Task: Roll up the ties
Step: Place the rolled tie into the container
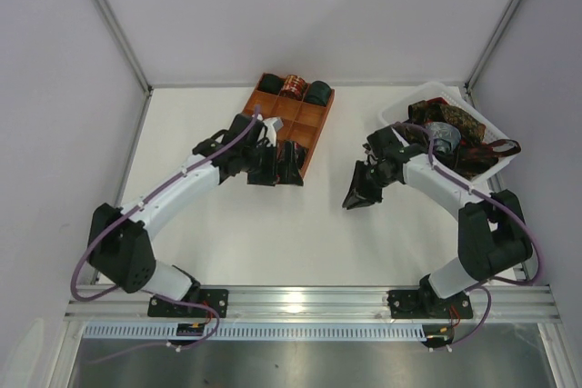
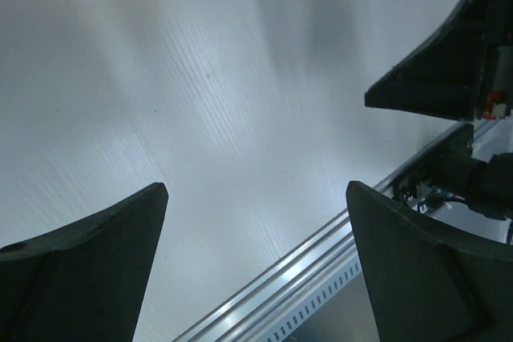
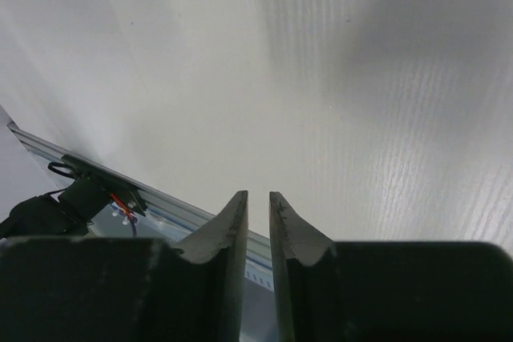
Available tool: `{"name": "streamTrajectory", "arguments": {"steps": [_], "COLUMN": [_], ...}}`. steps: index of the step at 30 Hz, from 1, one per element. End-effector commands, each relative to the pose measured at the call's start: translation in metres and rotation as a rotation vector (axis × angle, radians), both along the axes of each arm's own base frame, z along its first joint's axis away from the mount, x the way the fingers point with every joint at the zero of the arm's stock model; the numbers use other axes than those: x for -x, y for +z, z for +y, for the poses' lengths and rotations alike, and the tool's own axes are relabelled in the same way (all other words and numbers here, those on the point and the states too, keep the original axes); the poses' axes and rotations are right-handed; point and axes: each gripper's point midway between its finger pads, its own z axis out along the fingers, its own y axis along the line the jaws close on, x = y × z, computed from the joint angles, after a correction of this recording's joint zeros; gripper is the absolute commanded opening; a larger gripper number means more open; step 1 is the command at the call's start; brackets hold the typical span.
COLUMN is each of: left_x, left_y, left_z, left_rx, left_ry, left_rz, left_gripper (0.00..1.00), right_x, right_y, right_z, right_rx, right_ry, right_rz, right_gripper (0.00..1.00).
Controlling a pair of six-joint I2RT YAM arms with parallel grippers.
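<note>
We see left gripper [image 1: 276,177] spread wide, empty, beside the tray [image 1: 326,120] of rolled ties [image 1: 292,85]. Right gripper [image 1: 357,197] barely parted, empty, over bare table.

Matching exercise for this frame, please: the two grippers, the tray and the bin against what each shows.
1. left gripper
2. right gripper
3. tray
4. bin

A. heap of loose ties inside
B. fingers wide apart
C. three rolled ties in its far row
D. fingers nearly together, nothing between

Pairs: 1-B, 2-D, 3-C, 4-A
</note>
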Motion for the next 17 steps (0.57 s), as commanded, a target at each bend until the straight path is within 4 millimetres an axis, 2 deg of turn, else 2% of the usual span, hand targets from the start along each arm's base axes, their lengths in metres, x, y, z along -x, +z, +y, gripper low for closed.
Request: {"name": "streamTrajectory", "arguments": {"steps": [1,3,4,5,6,7,9,10,12,13,14,15,16,17], "left_x": [0.018,0.032,0.039,0.045,0.049,0.054,0.061,0.064,0.069,0.073,0.078,0.078,0.083,0.086], "left_y": [0.036,0.039,0.034,0.042,0.047,0.040,0.049,0.047,0.052,0.048,0.051,0.057,0.048,0.051], "left_z": [-0.014,-0.017,-0.017,-0.017,-0.019,-0.017,-0.016,-0.015,-0.014,-0.013,-0.012,-0.014,-0.012,-0.011], "left_rx": [0.197,0.254,0.280,0.310,0.343,0.347,0.382,0.386,0.407,0.413,0.430,0.459,0.473,0.498], "left_ry": [-0.063,-0.101,-0.109,-0.121,-0.139,-0.141,-0.158,-0.167,-0.182,-0.183,-0.189,-0.195,-0.182,-0.179], "left_rz": [-0.081,-0.075,-0.068,-0.087,-0.102,-0.090,-0.120,-0.122,-0.145,-0.134,-0.146,-0.176,-0.152,-0.165], "left_gripper": [1.00,1.00,1.00,1.00,1.00,1.00,1.00,1.00,1.00,1.00,1.00,1.00,1.00,1.00], "right_x": [-0.008,-0.003,0.000,0.002,0.000,0.009,0.012,0.018,0.023,0.026,0.033,0.035,0.030,0.029], "right_y": [0.007,0.013,0.009,0.015,0.017,0.007,0.015,0.007,0.007,0.017,0.012,0.022,0.035,0.046], "right_z": [0.008,0.010,0.010,0.009,0.011,0.008,0.008,0.005,0.003,0.003,0.003,0.005,-0.002,-0.004], "right_rx": [-0.013,-0.018,-0.025,-0.037,-0.064,-0.068,-0.099,-0.097,-0.111,-0.137,-0.135,-0.151,-0.164,-0.193], "right_ry": [-0.040,-0.045,-0.061,-0.081,-0.094,-0.116,-0.129,-0.142,-0.156,-0.156,-0.148,-0.150,-0.197,-0.231], "right_rz": [-0.067,-0.109,-0.116,-0.146,-0.178,-0.156,-0.220,-0.218,-0.229,-0.277,-0.299,-0.354,-0.469,-0.530], "right_gripper": [0.23,0.41,0.49,0.71,0.87,0.98,1.00,1.00,1.00,0.99,1.00,1.00,1.00,1.00]}}
